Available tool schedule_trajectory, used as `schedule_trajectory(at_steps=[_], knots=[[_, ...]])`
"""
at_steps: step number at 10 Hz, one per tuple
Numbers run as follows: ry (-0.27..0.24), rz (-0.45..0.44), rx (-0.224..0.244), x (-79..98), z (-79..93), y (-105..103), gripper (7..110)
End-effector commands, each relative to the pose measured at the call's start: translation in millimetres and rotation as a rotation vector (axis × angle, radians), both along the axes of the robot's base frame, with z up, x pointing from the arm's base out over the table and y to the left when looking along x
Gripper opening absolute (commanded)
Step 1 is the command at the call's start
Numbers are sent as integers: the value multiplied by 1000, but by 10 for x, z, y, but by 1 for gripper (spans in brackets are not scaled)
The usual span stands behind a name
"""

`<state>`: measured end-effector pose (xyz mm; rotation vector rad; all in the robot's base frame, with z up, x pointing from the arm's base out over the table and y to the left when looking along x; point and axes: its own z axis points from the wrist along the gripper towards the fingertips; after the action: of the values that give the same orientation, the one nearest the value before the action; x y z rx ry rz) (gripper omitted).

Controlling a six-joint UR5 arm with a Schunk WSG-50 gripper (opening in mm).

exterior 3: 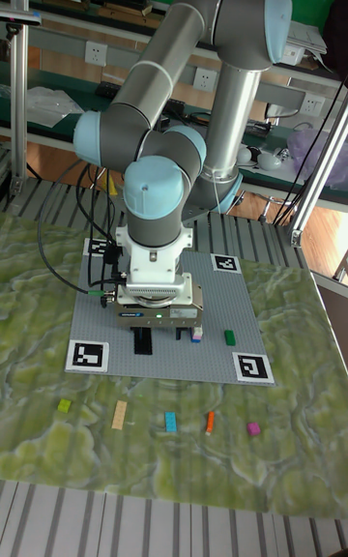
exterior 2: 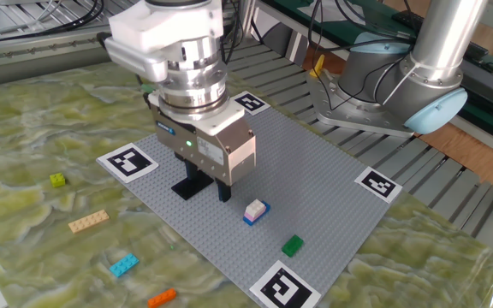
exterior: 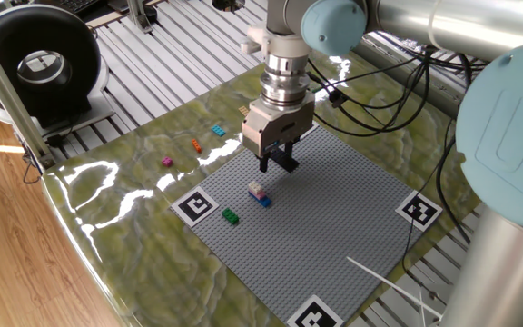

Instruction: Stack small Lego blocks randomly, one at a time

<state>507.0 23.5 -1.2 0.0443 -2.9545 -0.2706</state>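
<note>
My gripper (exterior 2: pixel 205 186) hangs just above the grey baseplate (exterior 2: pixel 315 184), open, with nothing between its fingers. A dark flat plate (exterior 2: pixel 188 185) lies on the baseplate right beneath and beside the fingers. To the right stands a white-pink brick on a blue one (exterior 2: pixel 255 210), with a green brick (exterior 2: pixel 292 245) further on. Off the baseplate lie yellow-green (exterior 2: pixel 57 180), tan (exterior 2: pixel 88 221), cyan (exterior 2: pixel 123 265) and orange (exterior 2: pixel 162 298) bricks. The magenta brick (exterior: pixel 166 162) shows on the mat in two fixed views, left of my gripper (exterior: pixel 276 167) in one.
Black-and-white marker tags (exterior 2: pixel 128 161) sit at the baseplate's corners. The mottled green mat (exterior 2: pixel 24 128) surrounds it. A black round device (exterior: pixel 34 64) stands at the table's far left corner. Cables (exterior: pixel 379 109) trail behind the arm, and a thin white strip (exterior: pixel 379 270) shows in front of the baseplate in one fixed view.
</note>
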Motion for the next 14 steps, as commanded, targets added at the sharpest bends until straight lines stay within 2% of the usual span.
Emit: schedule_trajectory(at_steps=[1,7,11,14], knots=[[-11,-15,11,98,-25,71,66],[-3,-5,17,107,59,18,66],[4,-19,20,115,155,109,66],[7,-33,13,91,141,132,66]])
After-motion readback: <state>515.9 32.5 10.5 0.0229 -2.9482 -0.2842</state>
